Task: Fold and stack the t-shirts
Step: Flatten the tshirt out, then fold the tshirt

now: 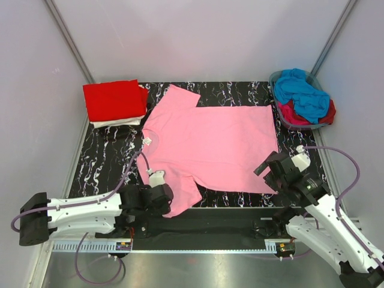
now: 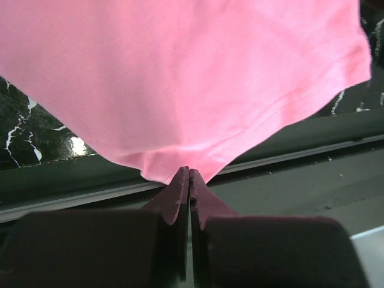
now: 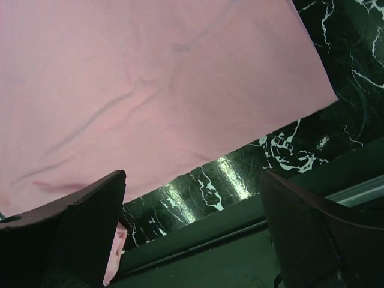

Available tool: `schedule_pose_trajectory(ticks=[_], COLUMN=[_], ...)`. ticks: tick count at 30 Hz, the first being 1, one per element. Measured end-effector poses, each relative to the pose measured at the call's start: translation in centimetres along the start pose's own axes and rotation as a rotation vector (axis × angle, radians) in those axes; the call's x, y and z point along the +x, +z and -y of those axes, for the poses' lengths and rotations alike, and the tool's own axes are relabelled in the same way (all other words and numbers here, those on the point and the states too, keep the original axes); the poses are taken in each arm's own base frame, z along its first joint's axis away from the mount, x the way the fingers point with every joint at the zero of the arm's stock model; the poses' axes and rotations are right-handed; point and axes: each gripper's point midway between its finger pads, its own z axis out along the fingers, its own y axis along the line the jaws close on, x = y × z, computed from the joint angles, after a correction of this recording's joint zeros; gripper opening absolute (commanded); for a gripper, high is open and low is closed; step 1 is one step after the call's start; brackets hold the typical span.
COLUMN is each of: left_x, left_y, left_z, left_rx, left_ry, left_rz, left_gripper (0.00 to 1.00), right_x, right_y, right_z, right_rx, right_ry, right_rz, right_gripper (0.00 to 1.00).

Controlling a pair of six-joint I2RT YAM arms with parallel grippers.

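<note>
Pink t-shirt (image 1: pixel 210 141): lies spread flat across the middle of the bench (image 1: pixel 102 162), collar to the left, bottom hem to the right, 1 sleeve towards the far edge and 1 towards the near edge.

Left hand (image 2: pixel 189 175): fingers pressed together, pinching the hem edge of the near sleeve. In the wrist view the cloth runs up and away from the pinch point. This sleeve sits at the near edge of the bench.

Right hand (image 3: pixel 192 180): fingers spread wide, nothing between them. It hangs at the near right corner of the shirt, and the hem corner lies just ahead of the fingers on the marbled bench surface.

Neck label (image 1: pixel 147 140): white, inside the collar, too small to read any writing.

Far left corner: red t-shirt (image 1: pixel 114 99) folded, resting on a folded white t-shirt (image 1: pixel 120 122), just beside the pink shirt's far sleeve.

Far right corner: basket (image 1: pixel 282 117) holding a crumpled blue t-shirt (image 1: pixel 303 93) on top of a magenta t-shirt (image 1: pixel 291 113), apart from the pink shirt's hem.
</note>
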Motion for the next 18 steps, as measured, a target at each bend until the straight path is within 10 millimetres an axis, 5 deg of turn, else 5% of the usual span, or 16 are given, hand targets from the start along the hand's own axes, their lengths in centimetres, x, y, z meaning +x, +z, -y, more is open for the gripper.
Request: schedule_pose_trajectory(ticks=[1, 5, 11, 18], left_x=[-0.1, 0.1, 1.9, 2.5], left_y=[-0.2, -0.7, -0.2, 0.9], left_z=[0.1, 0.4, -0.2, -0.2], left_rx=[0.012, 0.034, -0.017, -0.164], left_ry=[-0.004, -0.007, 0.068, 0.134], left_rz=[0.004, 0.004, -0.044, -0.095], left_gripper=[0.38, 0.52, 0.56, 0.42], right_x=[0.1, 0.3, 0.9, 1.2], right_y=[-0.1, -0.1, 0.8, 1.3], right_z=[0.3, 0.5, 0.7, 1.0], right_rx=[0.001, 0.016, 0.06, 0.071], right_ry=[0.023, 0.065, 0.054, 0.049], right_rz=[0.0, -0.007, -0.026, -0.03], right_gripper=[1.0, 1.0, 1.0, 1.0])
